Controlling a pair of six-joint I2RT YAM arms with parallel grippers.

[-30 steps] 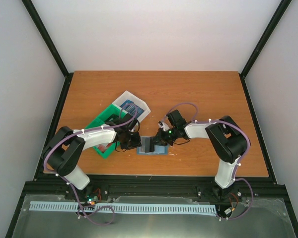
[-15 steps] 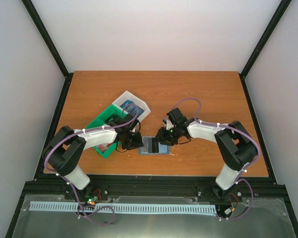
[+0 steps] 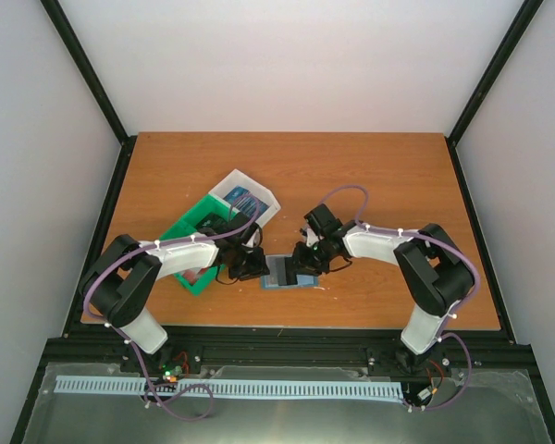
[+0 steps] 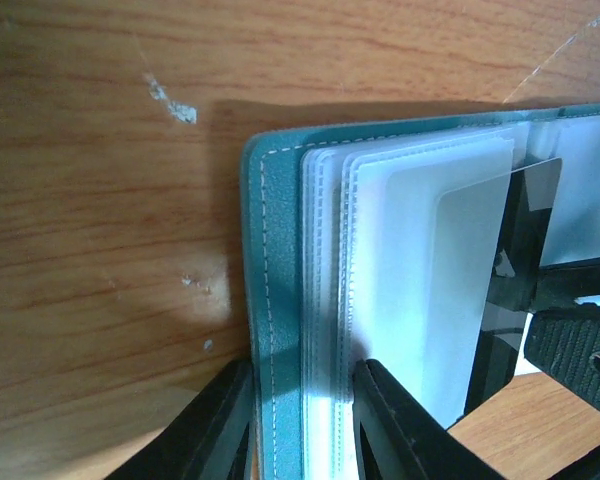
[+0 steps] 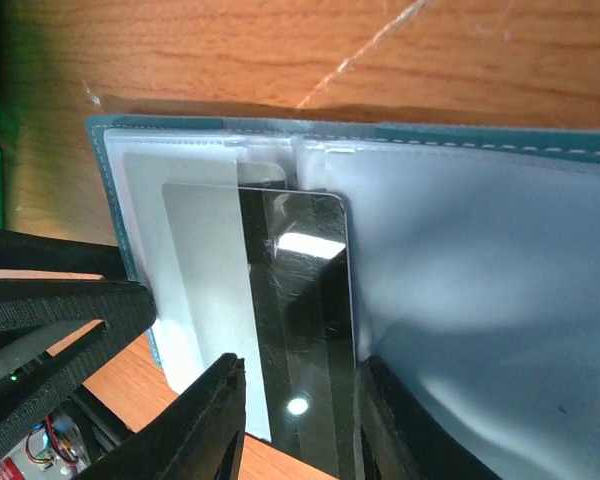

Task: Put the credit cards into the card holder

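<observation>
The teal card holder (image 3: 279,273) lies open on the table between both arms. My left gripper (image 4: 302,420) is part open over its left edge, fingers apart on the teal cover (image 4: 275,300) and the clear sleeves. A dark glossy credit card (image 5: 295,300) with a pale band sits partly inside a sleeve of the card holder (image 5: 480,260). My right gripper (image 5: 298,420) stands open right over that card's near end, one finger on each side of the dark part. In the left wrist view the credit card (image 4: 525,250) sticks out of the sleeve at the right.
A green bin (image 3: 187,239) lies under the left arm. A white bin (image 3: 259,192) behind it holds a blue card (image 3: 244,199). The table's front edge (image 3: 287,326) runs just below the card holder.
My right gripper was shut a second ago and its jaws now stand apart. It has shifted slightly right over the card holder. The left gripper has stayed part open.
</observation>
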